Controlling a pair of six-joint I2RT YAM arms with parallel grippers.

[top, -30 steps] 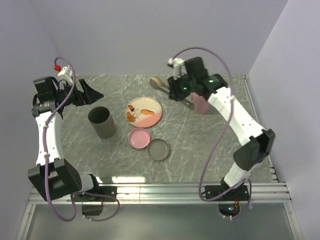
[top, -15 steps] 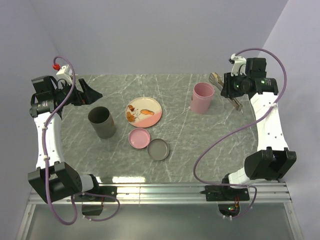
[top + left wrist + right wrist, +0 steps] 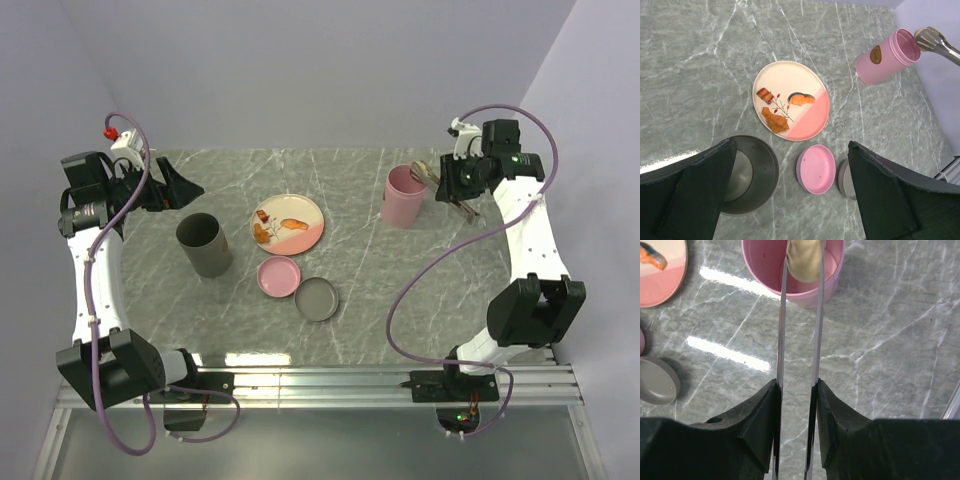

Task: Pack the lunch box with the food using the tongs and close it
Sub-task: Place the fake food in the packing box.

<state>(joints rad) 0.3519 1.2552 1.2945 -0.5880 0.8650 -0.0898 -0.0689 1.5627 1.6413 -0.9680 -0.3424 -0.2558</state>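
Within the last second the right gripper [image 3: 797, 390] has swung from beside the plate [image 3: 312, 233] out to the far right and drawn back only slightly. The tongs [image 3: 782, 330] now reach over the mouth of the pink lunch box [image 3: 404, 200]. The gripper's fingers squeeze the 2 tong arms, and the tips are clenched on the beige ball [image 3: 804, 260] just above the opening, so letting it drop looks like the next step. 3 orange-brown pieces [image 3: 775, 121] still lie on the plate, so packing has barely begun. The pink lid [image 3: 279, 276] and grey lid [image 3: 317, 299] lie nearer, side by side. The left gripper [image 3: 190, 190] hangs spread wide and empty, far left, beyond the grey canister [image 3: 204, 244]. The tabletop [image 3: 400, 290] is grey veined marble with glare streaks, between plain lilac walls
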